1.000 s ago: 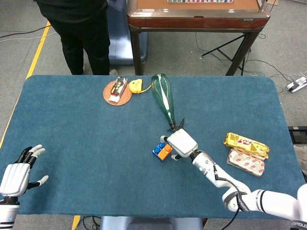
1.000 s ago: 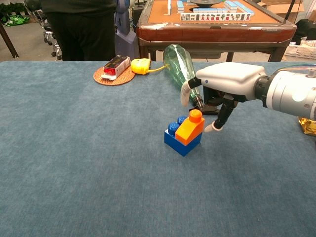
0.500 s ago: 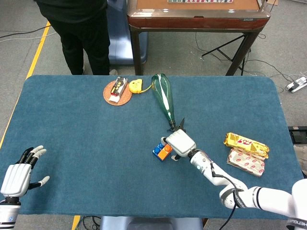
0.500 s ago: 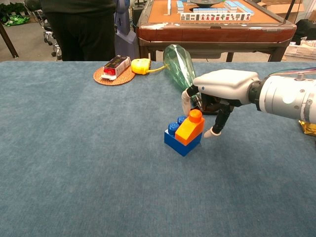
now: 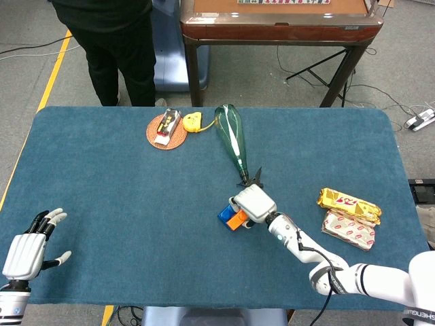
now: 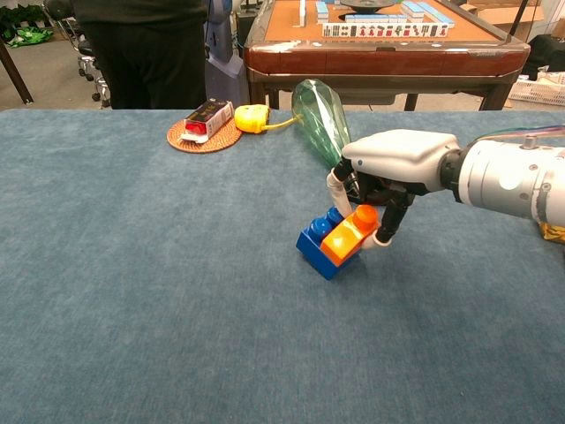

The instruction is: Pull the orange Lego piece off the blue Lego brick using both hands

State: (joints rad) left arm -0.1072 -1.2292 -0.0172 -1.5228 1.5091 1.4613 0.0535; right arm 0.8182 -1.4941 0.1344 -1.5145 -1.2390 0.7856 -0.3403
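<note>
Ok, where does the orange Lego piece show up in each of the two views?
Head view: orange Lego piece just right of centre, under the right hand.
Chest view: orange piece right of centre, tilted on the blue Lego brick.
Shared landmark: the green glass bottle behind it.

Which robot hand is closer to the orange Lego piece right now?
Right. The right robot hand is on the orange Lego piece, fingers around it, with the blue Lego brick tilted. The left robot hand is far off at the table's near-left edge.
</note>
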